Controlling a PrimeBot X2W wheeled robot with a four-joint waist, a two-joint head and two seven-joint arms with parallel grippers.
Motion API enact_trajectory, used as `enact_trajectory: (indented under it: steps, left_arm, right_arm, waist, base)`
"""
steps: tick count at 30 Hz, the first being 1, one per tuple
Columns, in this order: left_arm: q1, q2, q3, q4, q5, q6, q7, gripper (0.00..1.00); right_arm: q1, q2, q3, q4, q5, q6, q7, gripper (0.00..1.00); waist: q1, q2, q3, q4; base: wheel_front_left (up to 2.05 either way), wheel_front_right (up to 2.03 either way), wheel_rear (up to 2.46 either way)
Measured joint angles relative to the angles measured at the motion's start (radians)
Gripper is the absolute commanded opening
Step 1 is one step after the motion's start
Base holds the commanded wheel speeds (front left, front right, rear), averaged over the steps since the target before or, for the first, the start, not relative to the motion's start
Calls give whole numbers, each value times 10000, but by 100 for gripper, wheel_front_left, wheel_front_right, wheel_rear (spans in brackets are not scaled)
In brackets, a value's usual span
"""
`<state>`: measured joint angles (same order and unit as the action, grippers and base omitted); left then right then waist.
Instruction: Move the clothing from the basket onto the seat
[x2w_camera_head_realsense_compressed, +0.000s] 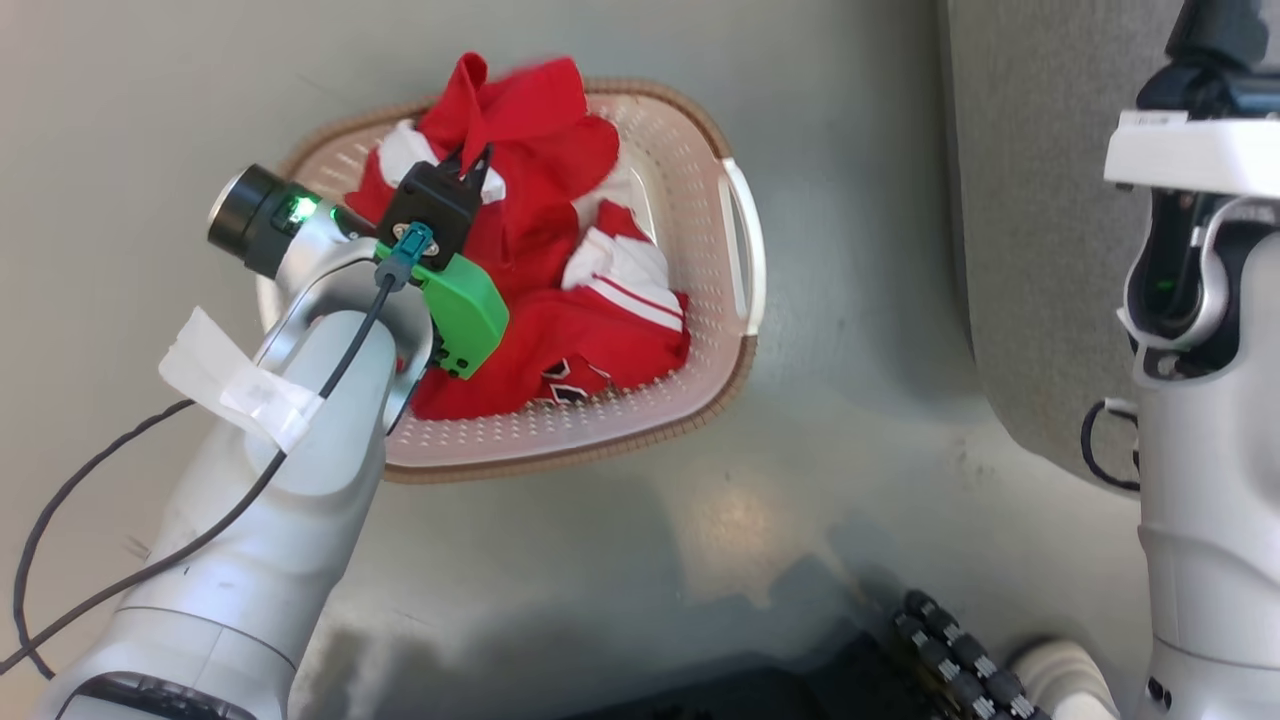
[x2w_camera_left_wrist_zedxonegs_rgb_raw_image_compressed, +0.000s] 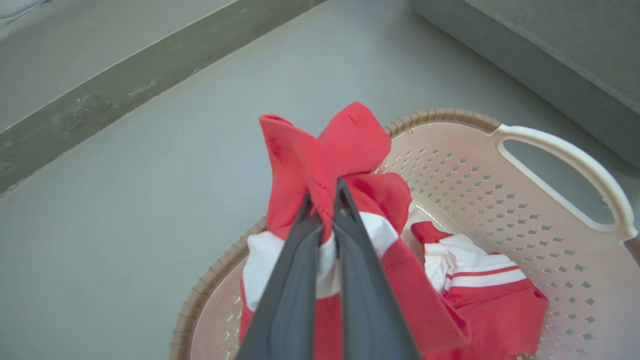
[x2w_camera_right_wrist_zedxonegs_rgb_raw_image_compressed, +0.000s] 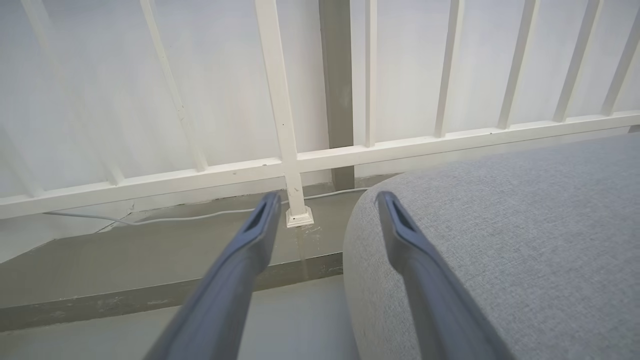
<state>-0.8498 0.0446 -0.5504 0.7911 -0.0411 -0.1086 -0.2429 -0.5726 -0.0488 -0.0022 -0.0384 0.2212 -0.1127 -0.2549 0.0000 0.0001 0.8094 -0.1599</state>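
The cream basket (x2w_camera_head_realsense_compressed: 735, 330) (x2w_camera_left_wrist_zedxonegs_rgb_raw_image_compressed: 545, 215) stands on the grey floor and holds the red clothing (x2w_camera_head_realsense_compressed: 560, 250) (x2w_camera_left_wrist_zedxonegs_rgb_raw_image_compressed: 480, 305) with white stripes. My left gripper (x2w_camera_head_realsense_compressed: 476, 160) (x2w_camera_left_wrist_zedxonegs_rgb_raw_image_compressed: 324, 197) is over the basket's far-left part, shut on a fold of the red clothing (x2w_camera_left_wrist_zedxonegs_rgb_raw_image_compressed: 325, 150), which bunches up above the fingertips. A second piece with a dark emblem (x2w_camera_head_realsense_compressed: 565, 385) lies at the basket's near side. The grey seat (x2w_camera_head_realsense_compressed: 1040, 230) (x2w_camera_right_wrist_zedxonegs_rgb_raw_image_compressed: 510, 240) is to the right. My right gripper (x2w_camera_right_wrist_zedxonegs_rgb_raw_image_compressed: 325, 200) hangs open by the seat's rounded corner, holding nothing.
A white railing (x2w_camera_right_wrist_zedxonegs_rgb_raw_image_compressed: 285, 150) and a low concrete kerb (x2w_camera_right_wrist_zedxonegs_rgb_raw_image_compressed: 150, 290) run behind the seat. A white cable (x2w_camera_right_wrist_zedxonegs_rgb_raw_image_compressed: 165, 218) lies along the kerb. The robot's dark base (x2w_camera_head_realsense_compressed: 960, 660) shows at the bottom of the head view.
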Motion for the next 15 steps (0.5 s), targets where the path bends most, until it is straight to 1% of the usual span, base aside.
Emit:
enact_trajectory:
  steps: [6,8,10,11,15]
  left_arm:
    - [43,-33,-17,-460,-217,-12,-58,0]
    - [52,-42,-59,-629,-257,-13,-59,0]
    - [59,-58,-79,-775,-401,-17,-59,0]
    - [59,-58,-79,-775,-401,-17,-59,0]
    - [83,-77,-125,-1137,-619,-33,-81,0]
  right_arm:
    - [397,0,-146,343,-198,155,0,100]
    - [556,-2,-192,454,-219,161,2,100]
    - [735,-4,-244,552,-303,245,0,100]
    - [735,-4,-244,552,-303,245,0,100]
    - [1139,-4,-278,834,-378,364,2,100]
  waist:
    - [0,0,-751,269]
    - [0,0,-1015,359]
    - [0,0,-1287,450]
    - [0,0,-1287,450]
    - [-1,0,-1980,681]
  base:
    - [0,0,0]
    - [0,0,0]
    - [0,0,0]
    - [0,0,0]
    - [0,0,0]
